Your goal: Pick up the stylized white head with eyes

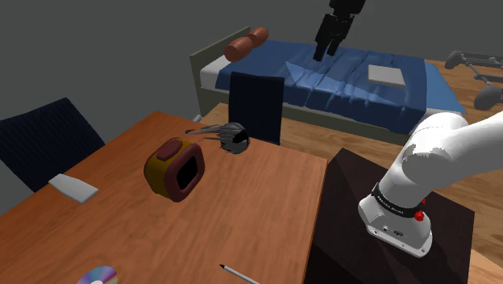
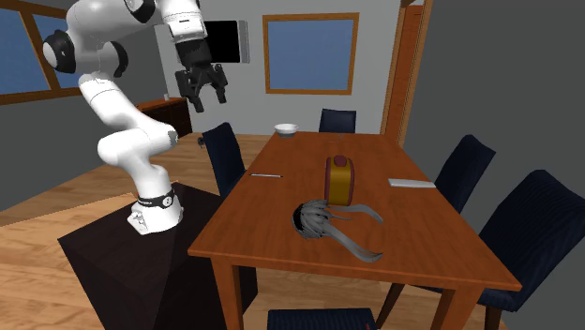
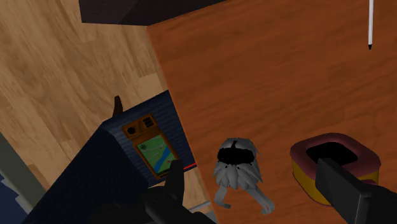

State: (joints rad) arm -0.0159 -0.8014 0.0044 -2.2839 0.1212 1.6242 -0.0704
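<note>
My hand (image 2: 205, 92) hangs released, fingers apart, high in the frame's upper left, well clear of the bench (image 2: 422, 225). The grey head (image 2: 315, 221) lies untouched at centre frame; approach and grasp remain.

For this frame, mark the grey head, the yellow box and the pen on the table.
grey head (image 2: 314, 220), second exterior view, on its rounded body.
yellow box (image 2: 339, 183), second exterior view, on its yellow side face.
pen (image 3: 370, 19), wrist view, on its shaft above the dark tip.
</note>
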